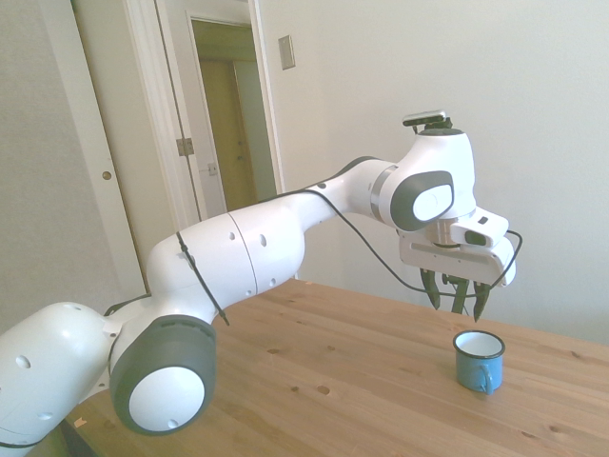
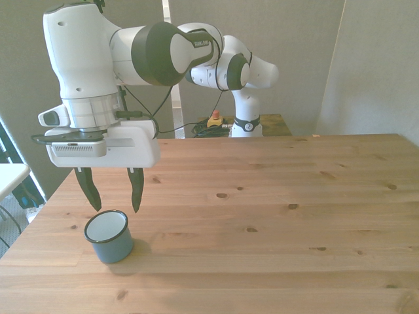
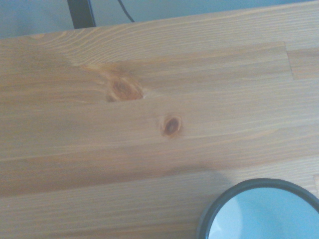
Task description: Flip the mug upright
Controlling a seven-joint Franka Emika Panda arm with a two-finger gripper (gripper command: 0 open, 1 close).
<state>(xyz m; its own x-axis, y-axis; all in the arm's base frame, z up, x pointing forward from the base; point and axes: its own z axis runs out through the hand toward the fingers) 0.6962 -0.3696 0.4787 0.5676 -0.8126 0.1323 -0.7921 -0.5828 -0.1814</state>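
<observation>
A small teal mug point(image 2: 109, 236) stands upright, mouth to the ceiling, on the wooden table point(image 2: 275, 216) near the front view's left edge and close to the near edge, its white interior and thin dark rim plainly showing. The white arm's hand point(image 2: 111, 192) hangs just above and slightly behind it, fingers spread wide and gripping nothing, their dark tips clear of the rim. In the side view the blue loop handle point(image 1: 488, 379) faces the camera, and the hand point(image 1: 459, 295) sits above the mug point(image 1: 478, 361) with daylight between them. The wrist view catches only a curve of the rim and the pale inside of the mug point(image 3: 259, 211) against knotted pine boards.

With the mug already on its base, the flip looks done. It appears to be thin enamelled metal: light, rigid and hard to crush, but glossy and likely slippery against the pads, and prone to chipping if dropped. If it needs lifting again, the safest hold seems to be across the wall just below the rim, one finger inside and one outside, on the side away from the handle.
</observation>
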